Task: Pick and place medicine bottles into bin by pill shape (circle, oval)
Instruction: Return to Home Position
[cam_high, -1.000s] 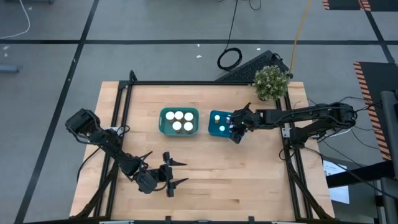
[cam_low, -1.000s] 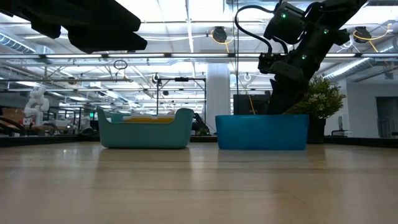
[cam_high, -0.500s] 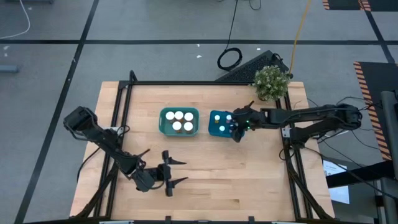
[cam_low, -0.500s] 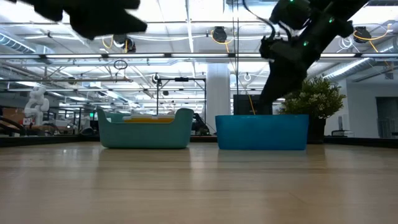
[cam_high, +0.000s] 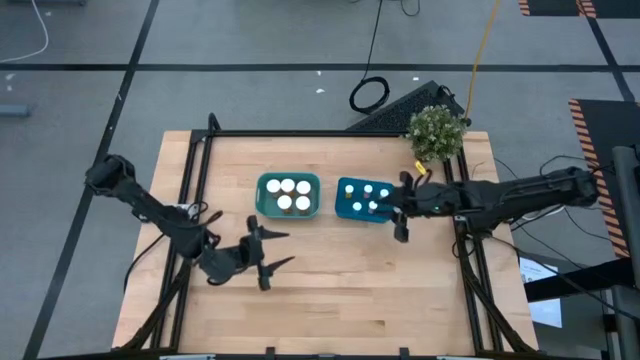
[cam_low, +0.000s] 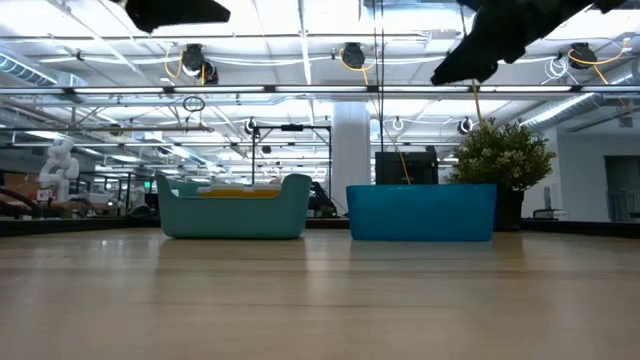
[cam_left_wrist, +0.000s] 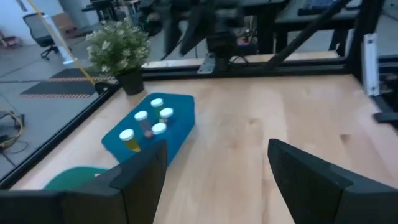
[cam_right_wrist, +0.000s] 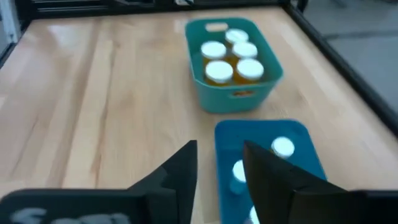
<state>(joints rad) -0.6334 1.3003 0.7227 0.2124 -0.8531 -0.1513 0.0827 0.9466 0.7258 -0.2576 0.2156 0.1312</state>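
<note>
Several white-capped medicine bottles (cam_high: 288, 194) stand in the teal bin (cam_high: 262, 196). Several more bottles (cam_high: 370, 197) stand in the blue bin (cam_high: 343, 200) to its right; the left wrist view shows them too, as bottles (cam_left_wrist: 148, 122). My right gripper (cam_high: 397, 208) hovers over the blue bin's right end, open and holding nothing; its wrist view, with the gripper (cam_right_wrist: 219, 152), looks over the blue bin (cam_right_wrist: 298, 140) toward the teal bin (cam_right_wrist: 233, 93). My left gripper (cam_high: 285, 249) hangs wide open above bare wood, nearer than the teal bin.
A potted plant (cam_high: 437, 132) stands at the table's far right corner. Black frame rails (cam_high: 197, 170) run along the table's left, far and right edges. Bare wood (cam_high: 360, 290) fills the near half of the table. In the low view both bins (cam_low: 421, 212) stand side by side.
My right gripper has risen out of the low view's middle. My left gripper has moved up and toward the far edge, closer to the teal bin.
</note>
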